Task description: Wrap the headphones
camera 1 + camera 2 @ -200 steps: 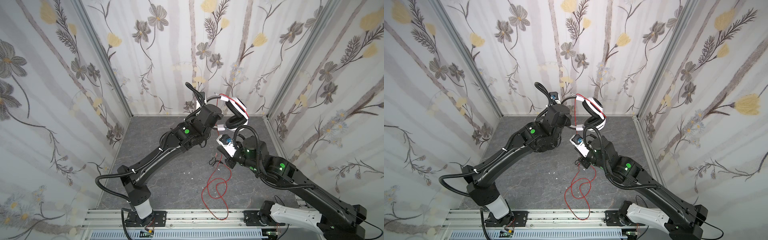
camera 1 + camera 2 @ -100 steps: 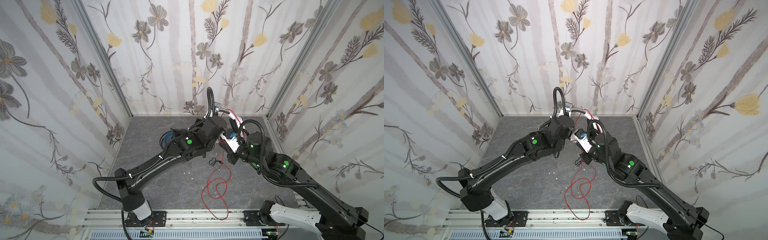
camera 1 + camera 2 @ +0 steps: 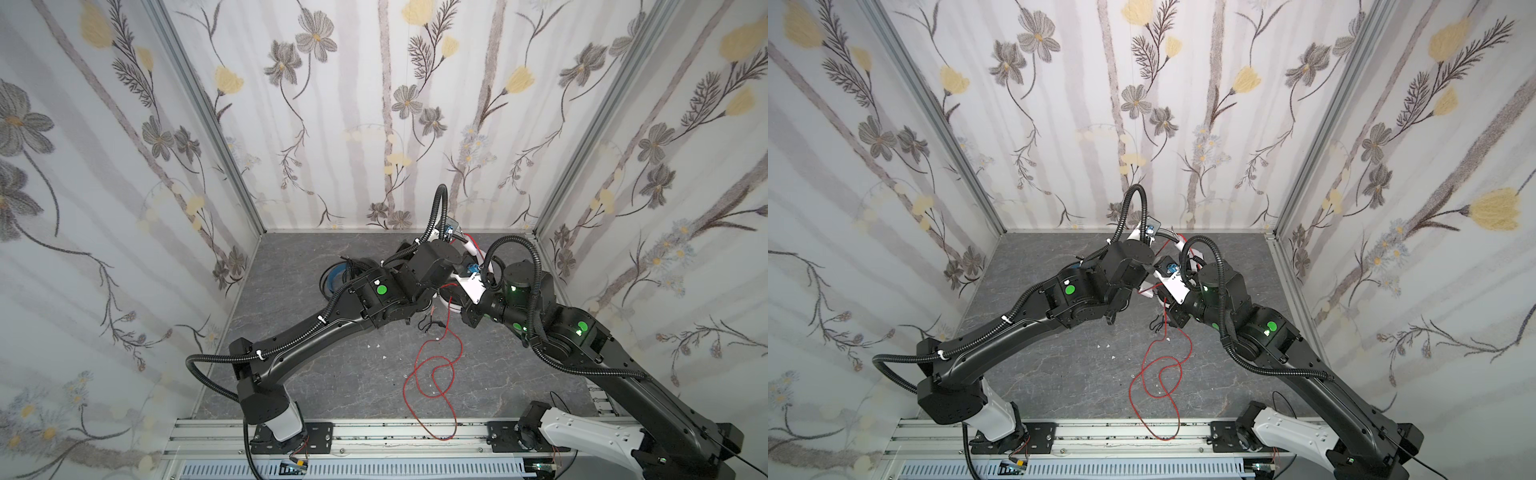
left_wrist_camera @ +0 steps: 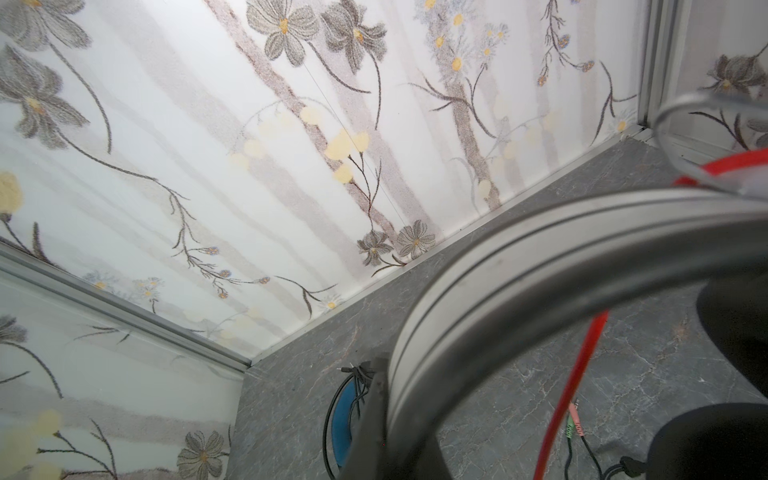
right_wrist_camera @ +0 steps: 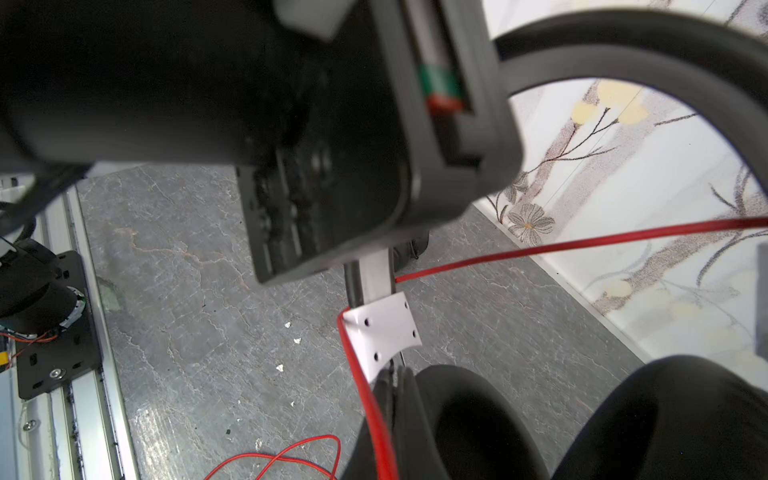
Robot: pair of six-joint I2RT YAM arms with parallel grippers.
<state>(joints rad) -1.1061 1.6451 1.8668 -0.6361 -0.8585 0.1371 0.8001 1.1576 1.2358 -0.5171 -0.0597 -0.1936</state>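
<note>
Headphones (image 5: 384,328), the white pair, are held at the back of the desk (image 3: 332,374), band (image 4: 540,257) pinched in the left tool (image 5: 478,124), right tool (image 3: 459,305) closed near the earpads (image 5: 478,428); wind the slack red cable (image 3: 432,374) snugly, evenly.

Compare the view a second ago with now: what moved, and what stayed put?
The left arm and right arm turned and shifted the white headset a little above the table; no grip changed. The blue ring with coiled black cable came into view behind the left arm. The red cable loops stayed put.
</note>
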